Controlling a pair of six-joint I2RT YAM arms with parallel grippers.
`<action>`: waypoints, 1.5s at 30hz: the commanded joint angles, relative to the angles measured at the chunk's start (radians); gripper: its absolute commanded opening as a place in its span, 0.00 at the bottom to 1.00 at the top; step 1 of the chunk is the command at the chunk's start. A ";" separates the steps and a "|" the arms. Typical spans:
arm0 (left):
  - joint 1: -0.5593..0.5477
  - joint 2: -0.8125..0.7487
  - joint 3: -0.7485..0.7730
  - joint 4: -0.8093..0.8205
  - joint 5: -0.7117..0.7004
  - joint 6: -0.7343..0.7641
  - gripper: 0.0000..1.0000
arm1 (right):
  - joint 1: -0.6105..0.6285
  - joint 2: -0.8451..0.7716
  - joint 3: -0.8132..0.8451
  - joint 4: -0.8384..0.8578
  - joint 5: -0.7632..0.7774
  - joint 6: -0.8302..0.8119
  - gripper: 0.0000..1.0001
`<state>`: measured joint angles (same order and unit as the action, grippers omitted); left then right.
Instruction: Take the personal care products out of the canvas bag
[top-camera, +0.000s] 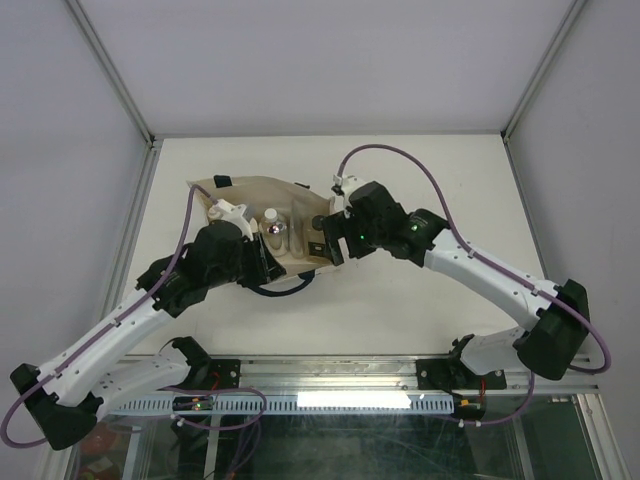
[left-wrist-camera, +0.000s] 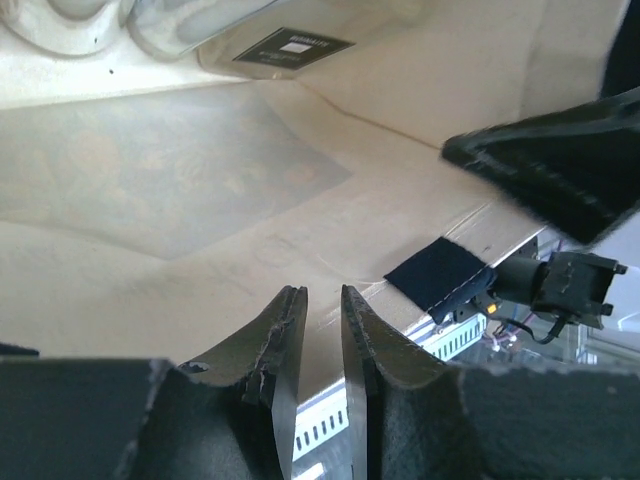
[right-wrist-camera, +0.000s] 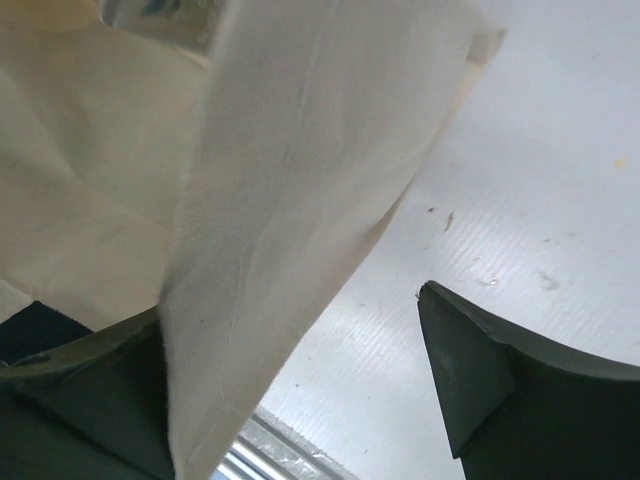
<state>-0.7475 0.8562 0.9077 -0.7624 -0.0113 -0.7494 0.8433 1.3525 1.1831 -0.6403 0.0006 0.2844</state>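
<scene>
The beige canvas bag (top-camera: 250, 195) lies at the middle left of the table, its mouth towards the arms, its navy handle (top-camera: 287, 290) at the near side. In its mouth show a cream bottle (top-camera: 232, 212), a white-capped clear bottle (top-camera: 270, 215) and a dark-topped bottle (top-camera: 276, 232). My left gripper (top-camera: 268, 262) is at the bag's near edge, its jaws nearly together with nothing seen between them (left-wrist-camera: 320, 335). The left wrist view shows the clear bottle with the black label (left-wrist-camera: 290, 45) on the bag's inside (left-wrist-camera: 200, 190). My right gripper (top-camera: 326, 240) is open (right-wrist-camera: 300, 350), and bag cloth (right-wrist-camera: 290, 200) drapes over its left finger.
The bag's dark tab (left-wrist-camera: 440, 275) lies at its near right corner, beside the right gripper's finger (left-wrist-camera: 560, 170). The metal rail (top-camera: 330, 375) runs along the near table edge. White enclosure walls stand at the left, right and back. Bare white table (right-wrist-camera: 540, 180) lies to the right of the bag.
</scene>
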 joint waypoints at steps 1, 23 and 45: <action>-0.008 -0.002 -0.032 0.007 0.019 -0.006 0.23 | -0.005 -0.004 0.164 -0.127 0.118 -0.123 0.85; -0.009 0.095 0.037 0.028 0.054 0.070 0.23 | 0.056 0.412 0.697 -0.305 -0.180 -0.697 0.64; -0.008 0.149 0.099 0.020 0.038 0.182 0.25 | 0.013 0.541 0.636 -0.312 -0.005 -0.778 0.80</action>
<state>-0.7471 1.0111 0.9607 -0.7662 0.0246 -0.6128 0.8715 1.8614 1.8397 -0.9600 -0.0364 -0.4725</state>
